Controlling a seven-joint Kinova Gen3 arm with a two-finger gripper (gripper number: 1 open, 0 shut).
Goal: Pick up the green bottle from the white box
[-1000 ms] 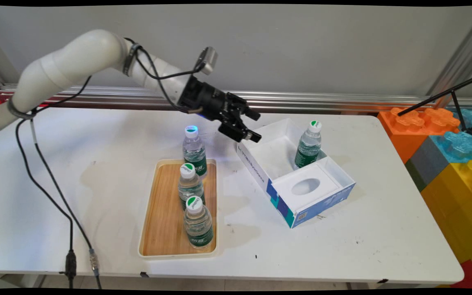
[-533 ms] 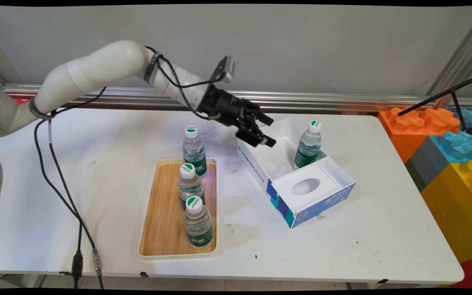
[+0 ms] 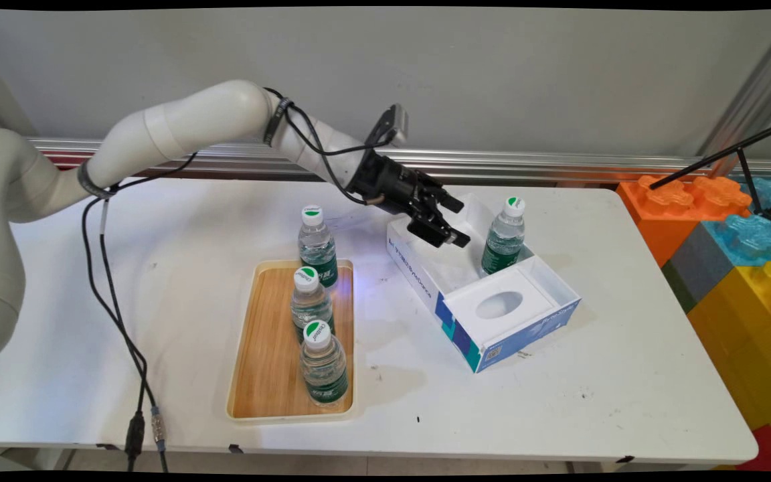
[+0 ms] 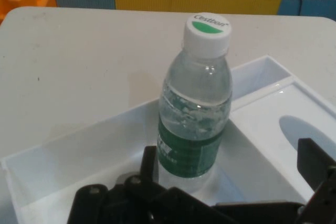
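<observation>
Tray [image 3: 272, 375]: nearest to us we see a light wooden tray with a pale rim, lying on the white table [image 3: 593, 402] left of centre.
Bottles on the tray: two upright water bottles with green labels and white caps — the front bottle [image 3: 322, 363] near the tray's near right corner, the middle bottle [image 3: 310, 301] just behind it.
Third bottle [image 3: 317, 244]: upright at the tray's far edge; we cannot tell whether it stands on the tray or just behind it.
Box [image 3: 492, 321]: a white open box with blue printed sides, right of the tray and turned at an angle; its near part holds a white insert with an oval hollow [image 3: 498, 304].
Boxed bottle [image 3: 504, 235]: upright in the box's far open compartment, near its right wall; in the hand view this bottle [image 4: 197, 108] fills the centre, cap up.
Gripper [image 3: 451, 221]: black, slanting down from the upper left over the box's far left part, just left of the boxed bottle and apart from it — we see its fingers spread wide, holding nothing.
Toy bricks [image 3: 740, 254]: large orange, blue, grey and yellow bricks stacked beyond the table's right end.
</observation>
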